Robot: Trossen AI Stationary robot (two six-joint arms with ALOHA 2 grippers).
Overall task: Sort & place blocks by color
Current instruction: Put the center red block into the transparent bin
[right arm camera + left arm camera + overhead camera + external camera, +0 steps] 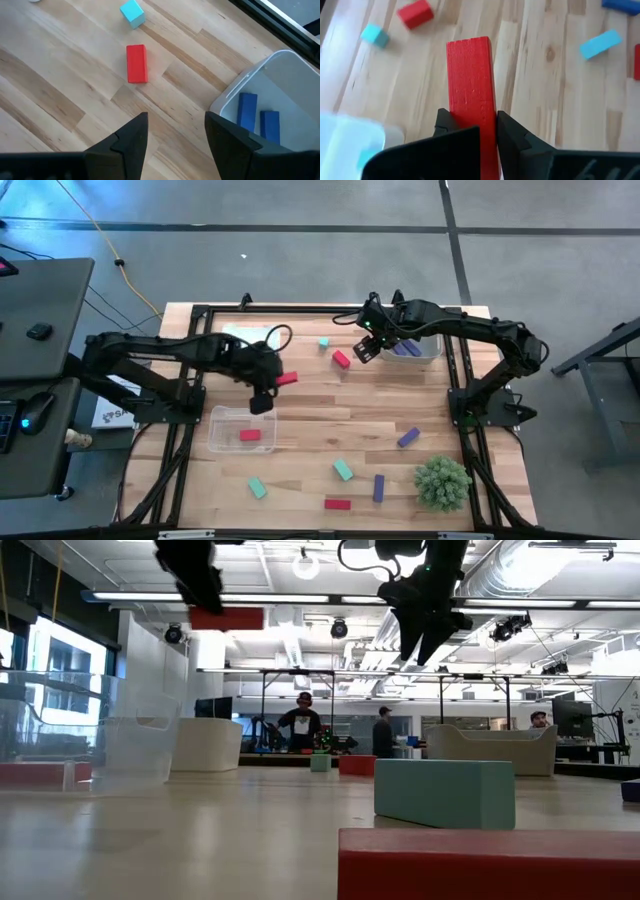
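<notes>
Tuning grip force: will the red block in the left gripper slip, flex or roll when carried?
Red block is likely stiff: straight edges, a wood-like face. It probably won't roll, since its sides are flat. The left gripper pinches only one end, so the long free part might pivot if it is bumped.

Robotics lab: open hall, exposed ceiling ducts [560,570], workstations, people [302,720] behind.
</notes>
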